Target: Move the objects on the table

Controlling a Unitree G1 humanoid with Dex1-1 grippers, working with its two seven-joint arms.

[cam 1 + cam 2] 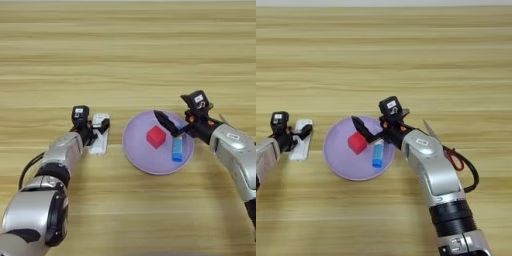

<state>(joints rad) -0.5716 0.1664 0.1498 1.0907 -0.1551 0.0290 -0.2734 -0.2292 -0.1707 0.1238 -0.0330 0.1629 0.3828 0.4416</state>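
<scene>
- Your left gripper (95, 132) sits at the left of centre, its black fingers astride the white flat oblong device (99, 133); they look closed on it, though the contact is hard to read.
- That device lies on the light wooden table (128, 60) just left of the round lilac plate (150, 165), long axis running up and down the frame.
- Your right gripper (172, 127) reaches in from the right over the plate's upper right, jaws spread and holding nothing.
- The small red cube (156, 136) lies just left of those fingertips; the blue glue stick (177, 149) lies just below them, long axis near vertical.
- The red-handled scissors (448, 150) lie behind your right forearm, partly hidden.
</scene>
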